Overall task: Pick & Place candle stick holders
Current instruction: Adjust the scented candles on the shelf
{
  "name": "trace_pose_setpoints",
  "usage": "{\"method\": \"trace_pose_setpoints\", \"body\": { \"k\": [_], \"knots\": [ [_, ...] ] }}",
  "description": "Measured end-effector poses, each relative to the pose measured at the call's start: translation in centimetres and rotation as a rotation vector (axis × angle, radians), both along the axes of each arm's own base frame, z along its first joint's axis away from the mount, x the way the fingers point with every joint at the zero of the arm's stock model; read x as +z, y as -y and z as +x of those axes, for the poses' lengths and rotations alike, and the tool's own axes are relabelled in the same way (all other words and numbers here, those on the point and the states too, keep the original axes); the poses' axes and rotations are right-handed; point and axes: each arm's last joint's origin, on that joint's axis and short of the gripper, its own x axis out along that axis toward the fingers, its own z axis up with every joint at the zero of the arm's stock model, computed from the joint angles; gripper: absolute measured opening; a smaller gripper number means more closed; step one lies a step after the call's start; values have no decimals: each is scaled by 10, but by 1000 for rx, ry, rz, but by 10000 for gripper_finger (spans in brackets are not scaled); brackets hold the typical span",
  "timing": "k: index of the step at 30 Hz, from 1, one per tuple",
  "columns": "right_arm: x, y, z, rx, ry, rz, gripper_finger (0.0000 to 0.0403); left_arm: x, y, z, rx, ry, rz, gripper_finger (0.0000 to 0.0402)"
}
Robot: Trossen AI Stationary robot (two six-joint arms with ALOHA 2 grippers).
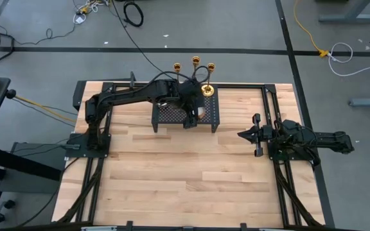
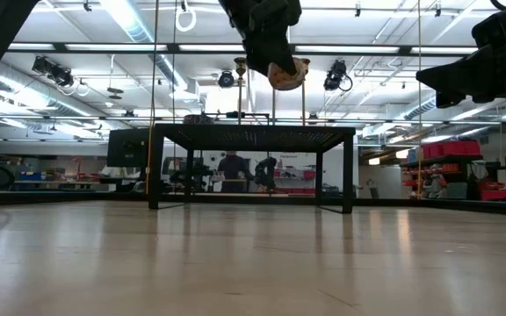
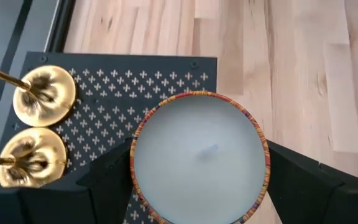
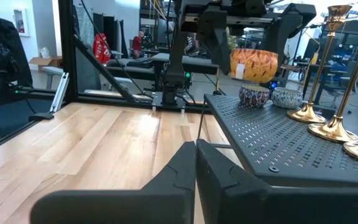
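Note:
Three gold candle stick holders (image 1: 196, 64) stand by their round bases on the far part of the black mesh rack (image 1: 166, 114). Two bases show in the left wrist view (image 3: 44, 93), all three in the right wrist view (image 4: 328, 74). My left gripper (image 1: 191, 117) is over the rack, shut on a round candle tin (image 3: 201, 155) with white wax and an orange patterned wall (image 4: 253, 64). My right gripper (image 1: 241, 135) is shut and empty, over the table to the right of the rack. My left gripper pinches the round candle tin between its two fingers (image 3: 114, 177), one on each opposite side of the tin's wall (image 3: 137, 163). The fingers come from above, pointing down. The tin hangs level, wax side up, lifted clear above the rack top (image 4: 257, 78).
Two smaller patterned tins (image 4: 254, 95) (image 4: 286, 97) stand on the rack below the held one. The rack stands on legs (image 2: 155, 167) at the table's far middle. Bare wooden table (image 1: 191, 173) lies near and to both sides of the rack.

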Motion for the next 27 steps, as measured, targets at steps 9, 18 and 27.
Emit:
{"method": "trace_pose_setpoints", "body": {
  "k": [9,18,27],
  "knots": [
    [0,0,0,0,0,0,13,23,2,-11,16,83,38,311],
    [0,0,0,0,0,0,13,8,8,-43,63,155,35,311],
    [0,0,0,0,0,0,13,-7,5,-77,138,122,41,311]
  ]
}}
